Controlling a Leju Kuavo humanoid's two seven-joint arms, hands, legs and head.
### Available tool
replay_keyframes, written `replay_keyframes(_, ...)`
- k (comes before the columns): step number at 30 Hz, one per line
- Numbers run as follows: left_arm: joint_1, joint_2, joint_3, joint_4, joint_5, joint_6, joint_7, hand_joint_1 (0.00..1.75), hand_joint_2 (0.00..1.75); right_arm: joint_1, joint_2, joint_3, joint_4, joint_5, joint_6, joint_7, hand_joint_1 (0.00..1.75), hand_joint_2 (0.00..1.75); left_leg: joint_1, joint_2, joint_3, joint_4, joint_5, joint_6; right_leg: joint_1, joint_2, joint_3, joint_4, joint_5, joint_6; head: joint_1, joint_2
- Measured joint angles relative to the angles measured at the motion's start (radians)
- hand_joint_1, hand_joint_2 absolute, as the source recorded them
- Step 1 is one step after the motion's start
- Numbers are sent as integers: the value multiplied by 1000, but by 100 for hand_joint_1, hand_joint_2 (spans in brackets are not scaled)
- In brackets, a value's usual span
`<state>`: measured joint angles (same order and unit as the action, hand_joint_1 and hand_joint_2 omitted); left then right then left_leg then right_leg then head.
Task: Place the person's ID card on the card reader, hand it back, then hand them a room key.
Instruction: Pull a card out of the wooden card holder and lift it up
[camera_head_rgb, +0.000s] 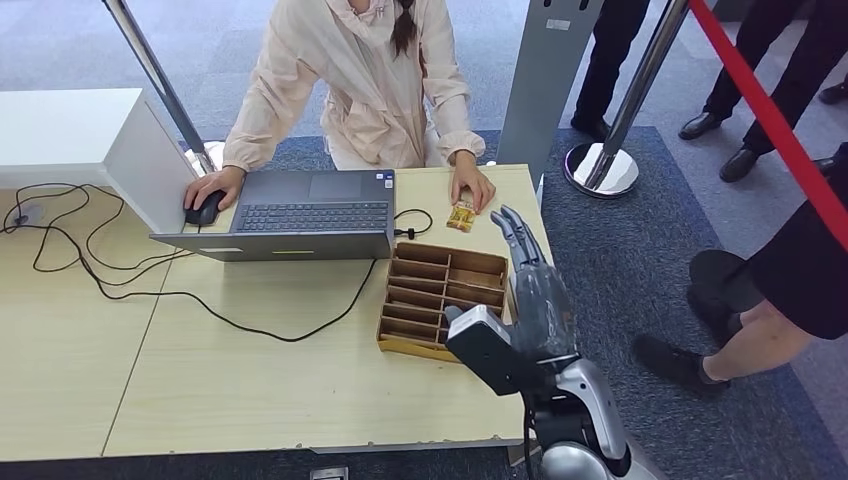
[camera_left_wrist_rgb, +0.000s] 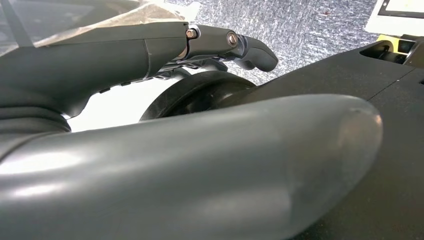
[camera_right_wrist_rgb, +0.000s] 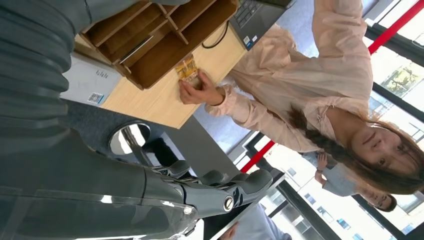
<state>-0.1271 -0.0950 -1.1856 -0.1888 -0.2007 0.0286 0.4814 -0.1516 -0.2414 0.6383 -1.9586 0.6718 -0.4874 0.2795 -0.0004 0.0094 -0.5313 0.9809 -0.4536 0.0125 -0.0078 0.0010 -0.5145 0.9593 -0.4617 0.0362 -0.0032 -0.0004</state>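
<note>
Right robot hand (camera_head_rgb: 530, 290) is spread, holding nothing, near the card (camera_head_rgb: 461, 216) under person's hand (camera_head_rgb: 472, 186); approach slow w/ low fingers. Left: cannot tell.

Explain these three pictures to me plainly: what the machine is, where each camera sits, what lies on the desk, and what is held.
This is a humanoid robot at a desk. The head view looks down from its body; the other two cameras sit at its wrists. Its right hand reaches forward with fingers spread, holding nothing. The left wrist view shows the left hand close up, too close to judge. On the desk lie a laptop, a wooden slotted tray, and a small yellowish card under the fingers of a seated person.
</note>
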Motion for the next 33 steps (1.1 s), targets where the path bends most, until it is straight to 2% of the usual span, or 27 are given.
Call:
replay_keyframes(8,0,0,0,0,0,1,0,0,0,17,-16,8,-9,-47,16,-1,14,175,0,0,0,0,0,0,0,0,0,0,0,0,0,0)
replay_keyframes(12,0,0,0,0,0,2,0,0,0,24,-23,16,-7,-62,22,4,47,175,0,0,0,0,0,0,0,0,0,0,0,0,0,0)
replay_keyframes(17,0,0,0,0,0,2,0,0,0,27,-33,33,4,-60,28,34,67,175,0,0,0,0,0,0,0,0,0,0,0,0,0,0)
replay_keyframes(19,0,0,0,0,0,2,0,0,0,28,-40,43,12,-49,28,53,95,175,0,0,0,0,0,0,0,0,0,0,0,0,0,0)
replay_keyframes(21,0,0,0,0,0,2,0,0,0,29,-47,53,21,-36,29,70,115,175,0,0,0,0,0,0,0,0,0,0,0,0,0,0)
replay_keyframes(24,0,0,0,0,0,2,0,0,0,30,-55,67,33,-21,30,88,96,175,0,0,0,0,0,0,0,0,0,0,0,0,0,0)
replay_keyframes(28,0,0,0,0,0,2,2,0,0,30,-65,87,49,6,38,116,28,175,0,0,0,0,0,0,0,0,0,0,0,0,0,0)
replay_keyframes(29,0,0,0,0,0,2,3,0,0,30,-67,92,52,12,41,122,17,175,0,0,0,0,0,0,0,0,0,0,0,0,0,0)
replay_keyframes(31,0,0,0,0,0,2,3,0,0,30,-72,102,59,21,45,133,8,175,0,0,0,0,0,0,0,0,0,0,0,0,0,0)
replay_keyframes(33,0,0,0,0,0,2,3,0,0,30,-76,113,65,30,49,143,7,175,0,0,0,0,0,0,0,0,0,0,0,0,0,0)
